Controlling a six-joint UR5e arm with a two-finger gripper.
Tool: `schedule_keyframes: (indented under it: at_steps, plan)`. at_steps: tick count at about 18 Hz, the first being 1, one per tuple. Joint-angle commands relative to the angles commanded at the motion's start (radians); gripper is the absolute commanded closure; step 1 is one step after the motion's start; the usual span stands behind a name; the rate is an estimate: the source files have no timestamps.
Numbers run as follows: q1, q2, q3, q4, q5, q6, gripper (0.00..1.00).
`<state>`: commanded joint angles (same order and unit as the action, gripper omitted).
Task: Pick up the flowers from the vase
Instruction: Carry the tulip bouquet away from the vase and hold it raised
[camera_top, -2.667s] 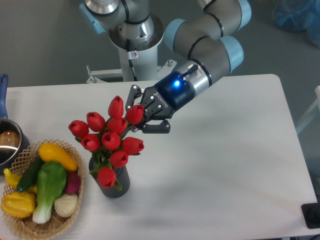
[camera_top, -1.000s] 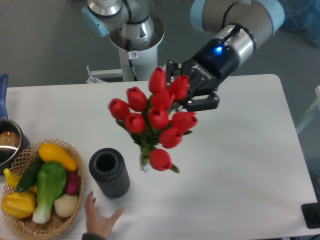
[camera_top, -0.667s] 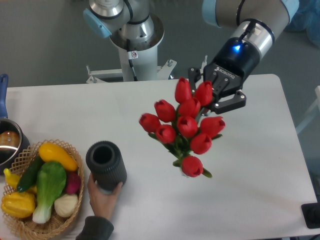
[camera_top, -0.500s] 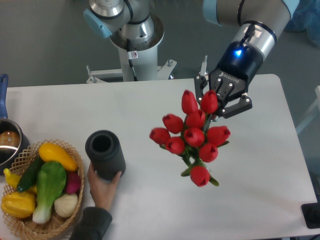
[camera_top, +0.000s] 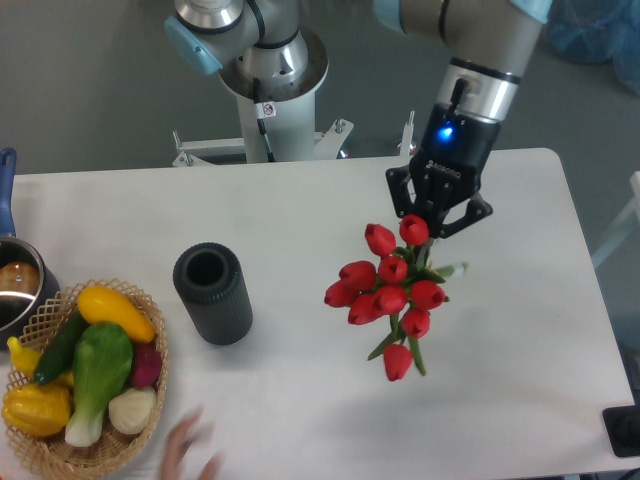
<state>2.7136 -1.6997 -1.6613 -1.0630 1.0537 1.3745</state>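
Observation:
The flowers (camera_top: 392, 290), a bunch of red tulip buds on green stems, hang in the air over the right half of the table. My gripper (camera_top: 432, 228) is shut on the top of the bunch and holds it up. The vase (camera_top: 212, 293), a dark grey ribbed cylinder, stands empty on the table well to the left of the flowers, its round mouth open to the camera.
A wicker basket (camera_top: 40, 448) with yellow, green and white vegetables sits at the front left. A metal pot (camera_top: 15, 288) with a blue handle is at the left edge. A blurred human hand (camera_top: 188, 452) is at the front edge, below the vase.
My gripper has carried the flowers away from the vase and to the right. A person's hand held the vase, then let go and drew back to the front edge.

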Motion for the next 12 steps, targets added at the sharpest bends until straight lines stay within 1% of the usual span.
schedule_keyframes:
  at_steps: [4,6,8,10,12]
  plan:
    - [-0.02,0.002,0.008,-0.073,0.086,0.0,0.89]
    - [-0.04,0.002,0.012,-0.101,0.144,0.002,0.89]
    - [-0.072,-0.006,0.038,-0.133,0.219,0.0,0.89]
    - [-0.103,-0.037,0.083,-0.188,0.293,0.0,0.89]
    - [-0.109,-0.051,0.1,-0.216,0.342,0.0,0.89]
